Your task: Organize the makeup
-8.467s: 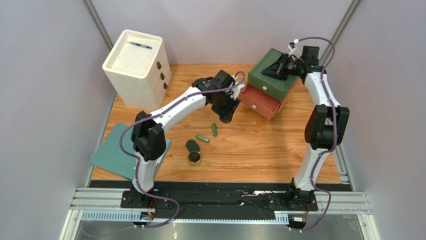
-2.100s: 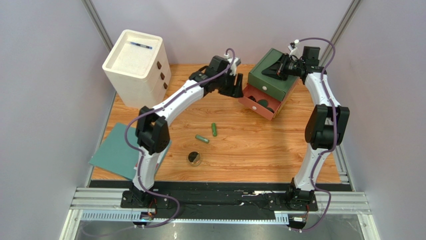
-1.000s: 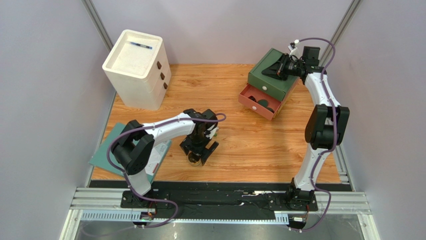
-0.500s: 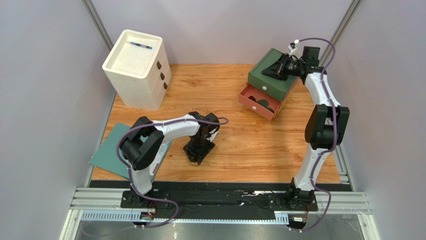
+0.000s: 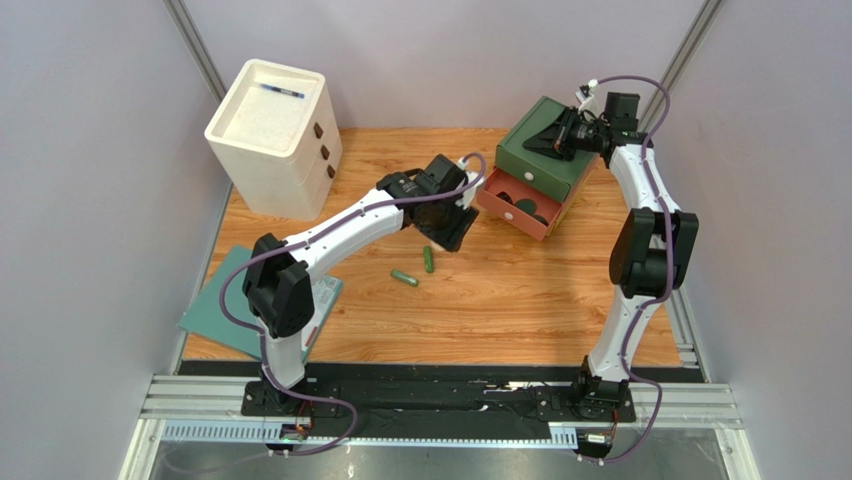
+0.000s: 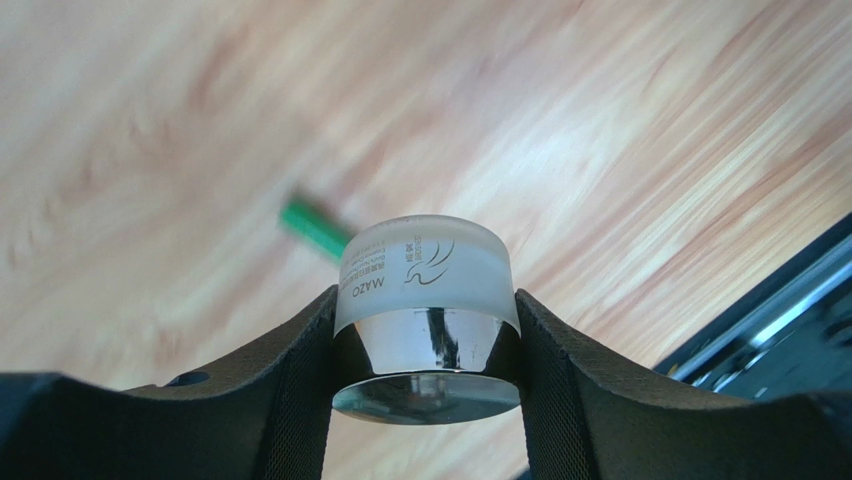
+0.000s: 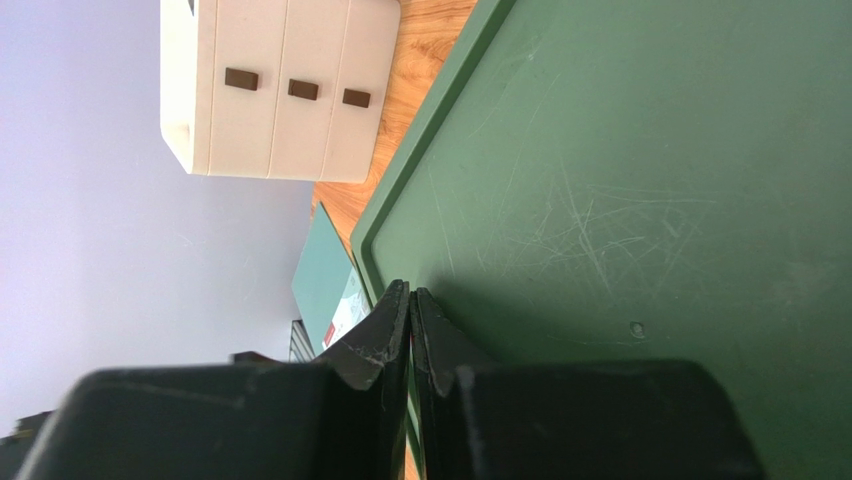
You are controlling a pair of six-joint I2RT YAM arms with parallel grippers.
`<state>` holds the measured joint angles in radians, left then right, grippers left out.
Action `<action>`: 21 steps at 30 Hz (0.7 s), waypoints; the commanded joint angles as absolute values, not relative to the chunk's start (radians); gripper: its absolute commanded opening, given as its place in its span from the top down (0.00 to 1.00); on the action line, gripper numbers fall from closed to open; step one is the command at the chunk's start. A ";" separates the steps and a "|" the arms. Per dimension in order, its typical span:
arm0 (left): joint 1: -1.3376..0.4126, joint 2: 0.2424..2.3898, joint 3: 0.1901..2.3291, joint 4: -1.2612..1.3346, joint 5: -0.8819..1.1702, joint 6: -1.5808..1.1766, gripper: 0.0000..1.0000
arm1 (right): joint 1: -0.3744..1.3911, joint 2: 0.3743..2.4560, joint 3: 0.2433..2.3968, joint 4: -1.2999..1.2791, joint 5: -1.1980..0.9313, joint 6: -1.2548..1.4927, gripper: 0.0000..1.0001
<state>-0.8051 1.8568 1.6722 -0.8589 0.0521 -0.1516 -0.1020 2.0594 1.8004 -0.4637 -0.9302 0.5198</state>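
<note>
The left hand [image 6: 425, 320] clamps a frosted, chrome-lidded jar [image 6: 425, 265]; a blurred green tube [image 6: 312, 227] lies at its ten o'clock.

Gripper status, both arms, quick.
Left gripper: closed on a frosted cosmetic jar.
Right gripper: shut, holding nothing, over the green drawer box.

left gripper [image 6: 425, 345] beside open-topped pink drawer [image 5: 530, 225]; green box [image 5: 545, 152] covers rear.

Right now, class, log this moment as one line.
left gripper: shut on frosted jar | right gripper: shut, at green box | pink drawer: open
</note>
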 commanded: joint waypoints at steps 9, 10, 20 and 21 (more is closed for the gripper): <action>-0.784 2.190 2.137 -0.295 0.383 -0.365 1.00 | -0.094 2.276 1.680 -0.664 -0.730 0.417 0.90; -0.785 2.201 2.141 -0.263 0.382 -0.377 1.00 | -0.095 2.276 1.678 -0.663 -0.729 0.417 0.90; -0.787 2.321 2.246 -0.081 0.442 -0.558 1.00 | -0.095 2.275 1.671 -0.658 -0.735 0.417 0.90; -0.790 2.316 2.231 -0.069 0.439 -0.552 1.00 | -0.095 2.273 1.669 -0.657 -0.735 0.416 0.90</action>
<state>-0.7849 2.3188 2.1761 -0.2039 0.3885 -0.4946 -0.1051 2.0609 1.8008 -0.4629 -0.9367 0.5236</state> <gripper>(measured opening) 0.637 0.095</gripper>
